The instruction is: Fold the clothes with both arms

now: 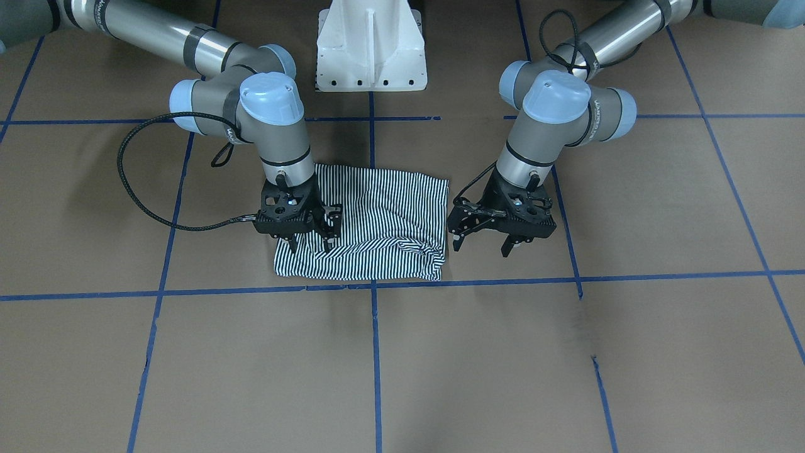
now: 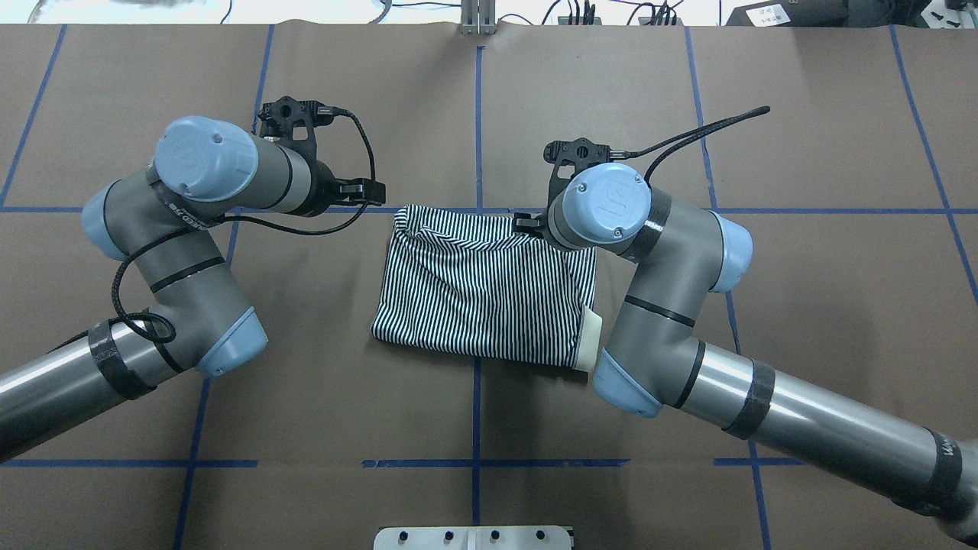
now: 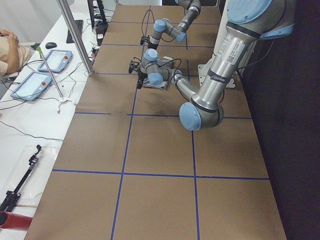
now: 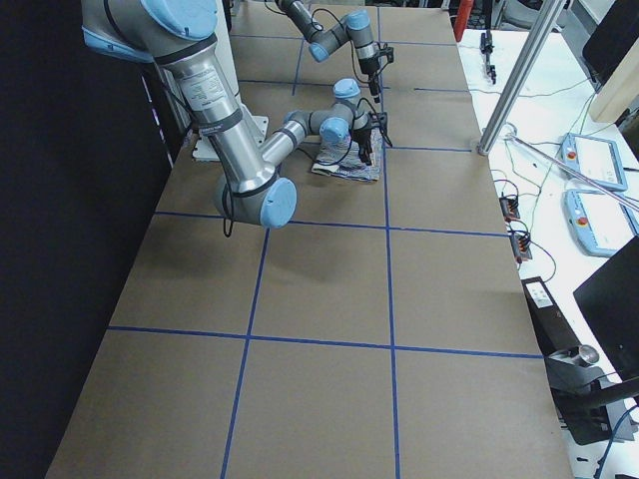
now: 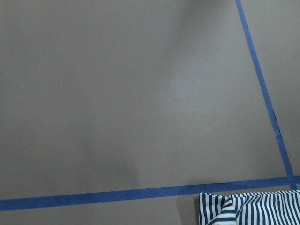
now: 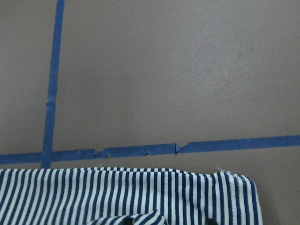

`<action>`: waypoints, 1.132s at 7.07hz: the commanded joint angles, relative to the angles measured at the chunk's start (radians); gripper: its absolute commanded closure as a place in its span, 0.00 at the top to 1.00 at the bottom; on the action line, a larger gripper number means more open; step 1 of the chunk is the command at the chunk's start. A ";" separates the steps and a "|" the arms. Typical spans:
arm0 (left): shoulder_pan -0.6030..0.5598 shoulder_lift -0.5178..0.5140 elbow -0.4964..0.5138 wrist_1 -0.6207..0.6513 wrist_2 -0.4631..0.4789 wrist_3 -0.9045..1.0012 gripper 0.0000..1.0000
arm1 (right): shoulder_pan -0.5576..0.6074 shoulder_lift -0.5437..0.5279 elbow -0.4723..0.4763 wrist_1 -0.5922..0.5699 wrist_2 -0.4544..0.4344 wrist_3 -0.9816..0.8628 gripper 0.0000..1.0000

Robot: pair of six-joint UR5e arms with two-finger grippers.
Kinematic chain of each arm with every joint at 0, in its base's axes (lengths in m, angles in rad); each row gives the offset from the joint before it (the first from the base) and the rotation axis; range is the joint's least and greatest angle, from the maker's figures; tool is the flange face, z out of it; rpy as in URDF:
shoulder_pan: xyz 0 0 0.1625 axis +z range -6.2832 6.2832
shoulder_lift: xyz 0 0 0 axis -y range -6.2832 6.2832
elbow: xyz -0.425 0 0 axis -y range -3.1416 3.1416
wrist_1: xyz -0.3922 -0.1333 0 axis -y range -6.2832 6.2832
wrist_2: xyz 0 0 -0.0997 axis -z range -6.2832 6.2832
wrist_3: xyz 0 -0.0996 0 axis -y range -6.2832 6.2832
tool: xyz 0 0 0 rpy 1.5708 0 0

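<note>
The right fingers (image 1: 327, 238) stand spread, tips pointing down over the striped shirt (image 1: 383, 220) near its short edge on that side, clamping nothing; whether they touch the cloth cannot be told. The left fingers (image 1: 455, 233) are spread too, over bare table (image 1: 660, 207) just beside the opposite short edge, apart from the cloth. The shirt, folded to a rough rectangle, lies mid-table in front of the white base (image 1: 371, 50). Its far long edge runs just beside a blue tape line (image 1: 503, 280). A cream collar (image 2: 587, 340) shows at the near corner by the right arm (image 2: 764, 397). The table lies open on every side. One shirt, two arms, two sets of fingers.
</note>
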 commanded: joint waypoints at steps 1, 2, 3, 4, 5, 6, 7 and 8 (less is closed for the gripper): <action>0.000 0.002 -0.002 0.001 0.000 0.000 1.00 | -0.015 -0.007 -0.004 0.003 -0.002 0.036 0.58; 0.000 0.002 -0.002 -0.001 0.000 0.000 1.00 | -0.018 -0.006 -0.006 0.004 -0.005 0.041 0.58; 0.000 0.002 -0.002 -0.001 0.000 0.000 1.00 | -0.020 -0.001 -0.006 0.004 -0.005 0.043 0.58; 0.000 0.002 -0.002 -0.001 0.000 0.000 1.00 | -0.020 0.003 -0.006 0.004 -0.005 0.050 0.57; 0.000 0.002 -0.002 -0.001 0.000 0.000 1.00 | -0.020 0.008 -0.006 0.004 -0.007 0.059 0.55; 0.000 0.002 -0.002 -0.001 0.000 0.000 1.00 | -0.020 0.008 -0.012 0.003 -0.007 0.059 0.54; 0.000 0.002 -0.002 -0.001 0.000 -0.002 1.00 | -0.021 0.008 -0.015 0.003 -0.008 0.059 0.54; 0.002 0.002 -0.002 -0.001 0.000 -0.005 1.00 | -0.022 0.008 -0.026 0.004 -0.008 0.059 0.53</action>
